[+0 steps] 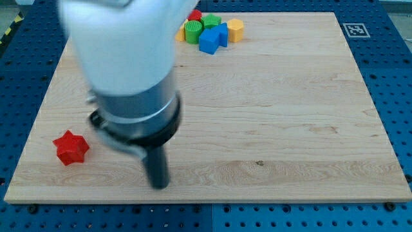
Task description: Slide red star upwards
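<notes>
- My tip (158,185) sits on the wooden board (270,116) near the view's bottom edge, left of the middle. It is the blunt lower end of a dark rod, and it is blurred.
- There are no fingers here, just the plain rod end; it holds nothing and touches no block.
- The red star (71,147) lies to the view's left of my tip, a little higher up, near the board's lower left corner. Bare wood shows between the two.
- Above my tip the rod runs up into a dark collar and then the wide pale body of the arm (122,58), which covers the board's upper left part.
- The remaining blocks huddle at the view's top, right of the arm and well apart from my tip and the red star.
- In that cluster: a green block (192,30) with a ridged side, a second green block (210,22) behind it, a blue block (213,38) in front, and a yellow block (235,29) at the right end.
- A second red block (194,14) peeks out at the cluster's top left; its shape cannot be made out.
- The board rests on a blue perforated table (396,96).
</notes>
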